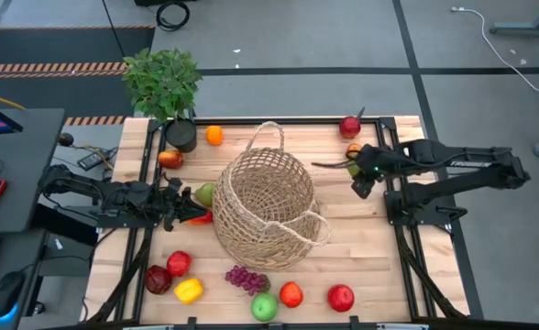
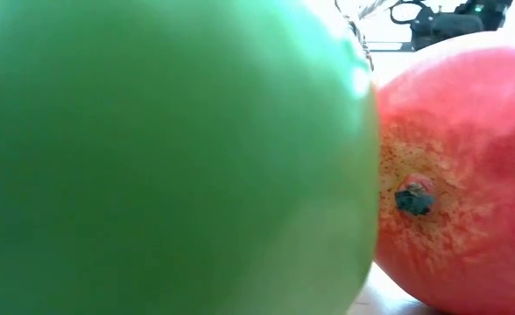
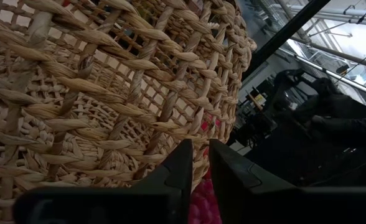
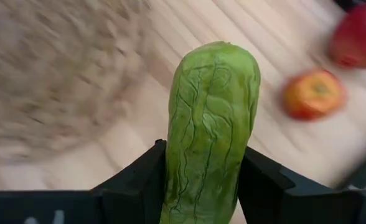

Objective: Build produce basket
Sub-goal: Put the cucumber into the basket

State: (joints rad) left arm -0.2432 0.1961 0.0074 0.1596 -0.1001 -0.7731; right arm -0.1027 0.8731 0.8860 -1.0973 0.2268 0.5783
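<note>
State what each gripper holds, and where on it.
The right gripper clamps a wrinkled green cucumber across its lower part, the rounded end sticking out. The left gripper, beside the tan wicker basket, is shut on nothing visible.

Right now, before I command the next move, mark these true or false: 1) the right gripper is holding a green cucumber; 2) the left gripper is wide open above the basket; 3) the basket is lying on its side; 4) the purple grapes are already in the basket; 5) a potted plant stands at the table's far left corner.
1) True: the right gripper is shut on the cucumber.
2) False: the left gripper is shut, low beside the basket wall.
3) True: its mouth faces sideways on the table.
4) False: the grapes lie on the table near the front edge.
5) True: the potted plant stands there.
</note>
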